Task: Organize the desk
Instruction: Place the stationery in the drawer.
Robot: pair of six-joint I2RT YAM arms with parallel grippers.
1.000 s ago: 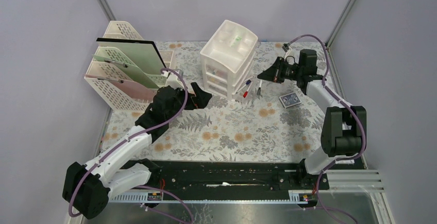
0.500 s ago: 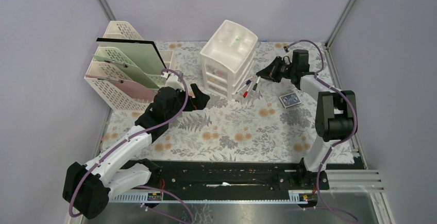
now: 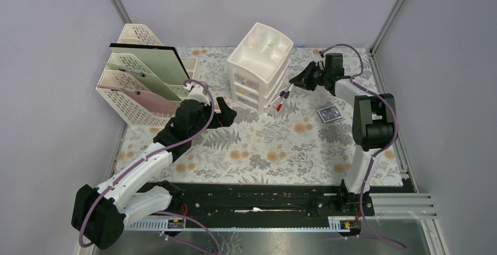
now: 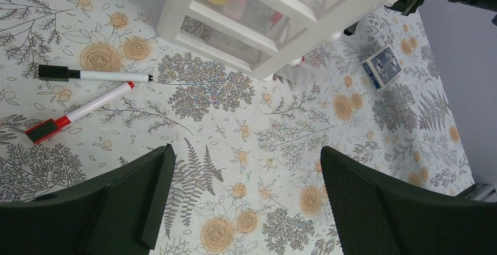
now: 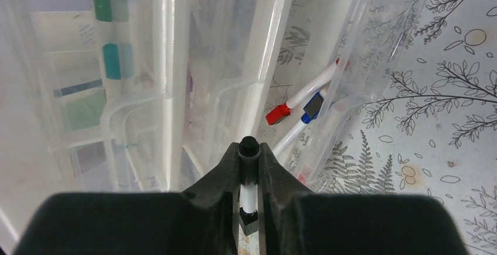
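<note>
counted from the arm bases outward: two arms, five markers, one card box point(image 3: 330, 113), one white drawer unit point(image 3: 261, 61), one cream file rack point(image 3: 140, 85).

the desk point(image 3: 264, 149) lies under both grippers, spreading from the arm bases to the far walls. it is a wide rectangle framed by metal rails, under a pale cloth printed with grey ferns and orange flowers.

the left gripper point(image 4: 245, 173) hangs over bare cloth with its fingers wide apart, holding and touching nothing. ahead of it and off to the left of its wrist view lie a red-capped marker point(image 4: 82, 112) and, just beyond, a black-capped marker point(image 4: 94, 75), close together on the cloth. the drawer unit stands further ahead of it, and the card box is far off to its right.

the right gripper point(image 5: 248, 176) is clamped on the fifth marker point(image 5: 248, 148), white with a black cap that sticks out past the fingertips. just ahead of that cap is the pulled-out bottom drawer point(image 5: 387, 32), with a red-capped drawer marker point(image 5: 305, 97) and a blue-capped drawer marker point(image 5: 302, 120) lying inside. the file rack is well beyond the left gripper's left side.
</note>
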